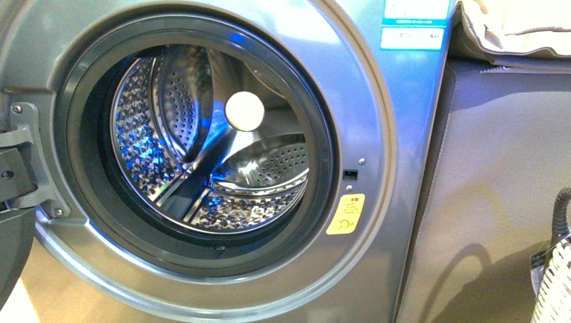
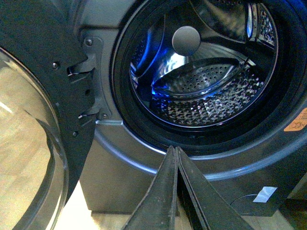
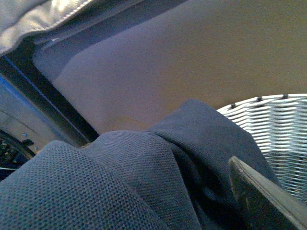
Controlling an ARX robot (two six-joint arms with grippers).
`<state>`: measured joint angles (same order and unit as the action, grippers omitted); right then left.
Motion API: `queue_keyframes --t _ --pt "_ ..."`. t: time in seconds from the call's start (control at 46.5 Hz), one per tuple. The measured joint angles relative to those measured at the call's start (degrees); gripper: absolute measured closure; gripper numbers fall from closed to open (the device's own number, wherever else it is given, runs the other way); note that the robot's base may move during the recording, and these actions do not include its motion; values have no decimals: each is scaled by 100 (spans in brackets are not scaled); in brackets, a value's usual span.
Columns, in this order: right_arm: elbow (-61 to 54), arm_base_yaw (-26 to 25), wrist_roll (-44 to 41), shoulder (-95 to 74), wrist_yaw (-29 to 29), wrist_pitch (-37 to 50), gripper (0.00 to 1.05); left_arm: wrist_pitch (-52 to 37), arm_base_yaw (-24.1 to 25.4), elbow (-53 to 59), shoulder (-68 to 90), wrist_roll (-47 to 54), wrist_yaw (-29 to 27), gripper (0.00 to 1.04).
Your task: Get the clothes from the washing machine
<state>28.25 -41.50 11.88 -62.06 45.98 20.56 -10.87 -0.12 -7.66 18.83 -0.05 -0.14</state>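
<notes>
The washing machine fills the front view, grey, its door swung open to the left. Its perforated steel drum holds no fabric that I can see. A yellow sticker sits beside the opening. In the left wrist view my left gripper is shut and empty, its tips just below the door opening. In the right wrist view my right gripper is shut on the clothes, dark navy knit fabric bunched across the view. One finger shows beside it. Neither gripper shows in the front view.
A grey-white woven basket lies just beyond the held fabric; its edge shows at the front view's lower right. The open glass door stands left of the machine. A grey panel stands right of the machine, with pale fabric on top.
</notes>
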Motion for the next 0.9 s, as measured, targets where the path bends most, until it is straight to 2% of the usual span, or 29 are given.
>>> queue_keyframes --t 0.215,0.409,0.559,0.624,0.667,0.732,0.904 --pt "540 181 61 273 197 -1377 7 44 0 238 -319 0 0 101" --pt "944 74 -586 -133 -72 -3108 8 129 0 374 -546 0 -2 101" --pt "997 -146 -1781 -387 -581 -4284 8 229 0 470 -737 0 0 101" --pt "1005 -232 -2590 -461 -1014 -4664 8 487 0 487 -990 0 0 101" --pt "1003 -236 -3032 -476 -1209 -4747 8 938 0 507 -1340 -2 -2 101" --pt "1027 -234 -3388 -466 -1202 -4747 8 1069 0 605 -1661 -2 7 101" --pt "1399 -31 -3386 -195 -859 -4489 8 1088 0 713 -1845 -2 11 101"
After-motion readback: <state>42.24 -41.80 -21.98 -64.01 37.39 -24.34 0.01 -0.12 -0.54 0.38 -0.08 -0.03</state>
